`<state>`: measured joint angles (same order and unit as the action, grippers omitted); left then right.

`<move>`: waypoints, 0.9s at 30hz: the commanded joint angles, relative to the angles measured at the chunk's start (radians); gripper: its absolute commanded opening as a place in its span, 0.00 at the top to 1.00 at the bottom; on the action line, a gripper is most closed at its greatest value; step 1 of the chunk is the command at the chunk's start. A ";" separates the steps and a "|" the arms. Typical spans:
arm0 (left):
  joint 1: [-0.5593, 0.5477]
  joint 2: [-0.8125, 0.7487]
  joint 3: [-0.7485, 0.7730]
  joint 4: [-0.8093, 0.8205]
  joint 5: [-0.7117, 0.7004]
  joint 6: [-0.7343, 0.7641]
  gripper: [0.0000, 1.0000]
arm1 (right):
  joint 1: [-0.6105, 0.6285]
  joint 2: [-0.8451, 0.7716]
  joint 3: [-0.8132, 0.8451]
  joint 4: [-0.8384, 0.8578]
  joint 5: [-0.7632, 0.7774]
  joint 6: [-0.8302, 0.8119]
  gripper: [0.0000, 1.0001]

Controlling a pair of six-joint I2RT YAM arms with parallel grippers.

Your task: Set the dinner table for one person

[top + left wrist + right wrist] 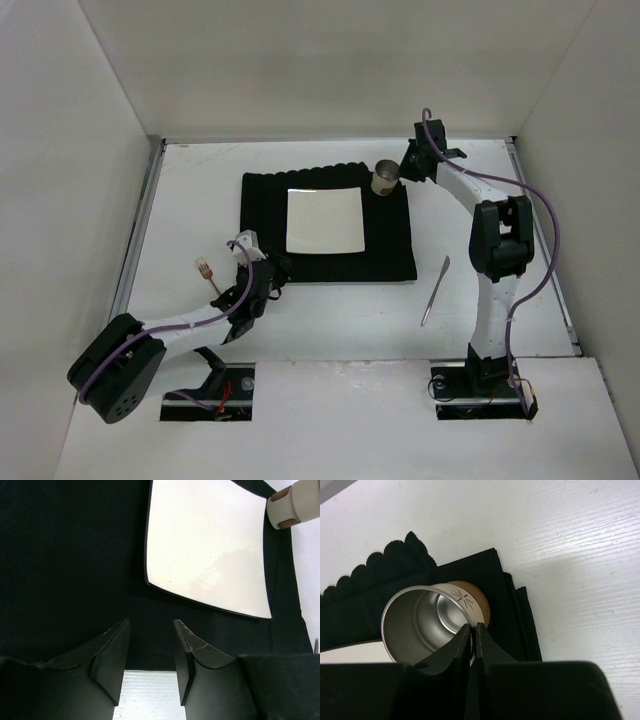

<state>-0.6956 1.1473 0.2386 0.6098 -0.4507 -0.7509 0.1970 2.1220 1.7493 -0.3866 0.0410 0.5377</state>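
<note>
The big white table [200, 190] fills the middle of the top view, and everything else sits on it. A black mat [265, 210] lies in the middle of the table, with one wavy edge on the far side. A shiny white square plate [325, 220] lies flat on the mat, near its middle. A small metal cup [420, 620] with a brown bottom is at the far right corner of the mat, just past the corner of the plate. The right claw [473, 626] reaches out to the cup. Its two black fingers are pressed almost together and pinch the cup's thin rim, one finger on the inside and one on the outside. I cannot tell if the cup rests on the mat or is lifted a little. The left claw [151, 625] is over the near left part of the mat, close to the mat's near edge. Its fingers are spread apart and nothing is between them. The plate is well ahead of them. A knife [435, 290] lies on the bare table to the right of the mat, near the right arm. A fork [207, 272] lies on the bare table to the left of the mat, just beside the left arm.
</note>
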 commanded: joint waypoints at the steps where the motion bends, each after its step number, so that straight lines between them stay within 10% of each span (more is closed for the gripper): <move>1: 0.006 -0.004 0.028 0.053 -0.002 -0.008 0.62 | 0.003 0.004 0.065 0.005 0.011 -0.018 0.84; 7: 0.006 -0.011 0.025 0.053 -0.002 -0.008 0.62 | 0.003 -0.028 0.044 0.012 0.019 -0.015 0.62; 17: 0.003 -0.012 0.025 0.053 0.004 -0.011 0.62 | 0.002 -0.342 -0.248 0.121 0.029 0.014 0.56; 27: 0.031 -0.106 0.019 -0.001 0.020 -0.011 0.62 | 0.040 -0.992 -1.092 0.276 0.246 0.169 0.84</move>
<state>-0.6712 1.0710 0.2386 0.6022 -0.4294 -0.7597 0.2104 1.2053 0.7929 -0.1455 0.1875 0.6388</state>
